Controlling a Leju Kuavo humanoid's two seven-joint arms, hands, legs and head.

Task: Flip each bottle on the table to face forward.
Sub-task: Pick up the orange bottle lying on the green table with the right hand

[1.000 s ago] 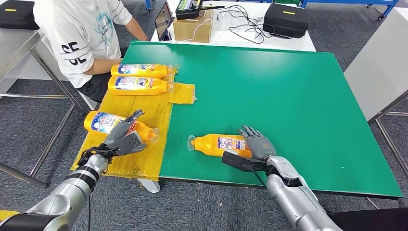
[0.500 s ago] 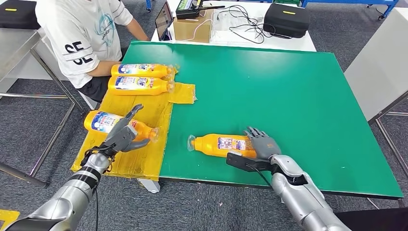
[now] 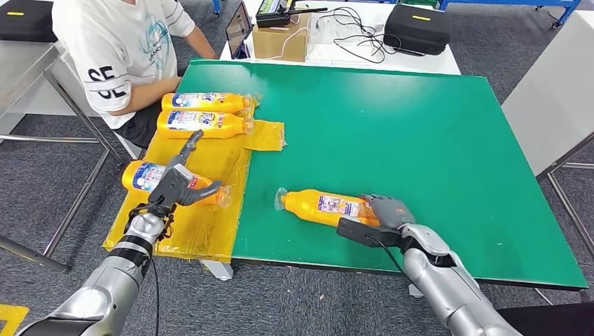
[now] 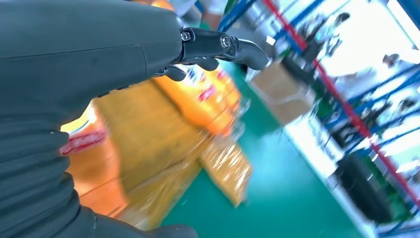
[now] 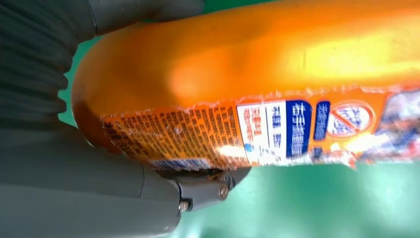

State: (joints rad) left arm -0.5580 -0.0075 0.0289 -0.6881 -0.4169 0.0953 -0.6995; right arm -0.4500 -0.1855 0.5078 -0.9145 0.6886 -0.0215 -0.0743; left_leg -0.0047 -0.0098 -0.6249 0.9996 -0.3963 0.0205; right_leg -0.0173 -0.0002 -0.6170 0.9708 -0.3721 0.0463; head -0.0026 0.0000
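Your right hand [image 3: 387,211] had its fingers wrapped around the base of the orange plastic bottle [image 3: 322,207] lying on its side on the green table [image 3: 420,133], back label up. Your left hand [image 3: 178,183] hovered with fingers spread, holding nothing, over another orange bottle [image 3: 143,176] on the yellow sheet [image 3: 210,161]

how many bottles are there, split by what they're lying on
On the yellow sheet: 3, namely the far bottle, the second bottle, the near bottle.
On the green table: 1, the bottle by the right hand.
Total: 4 bottles.
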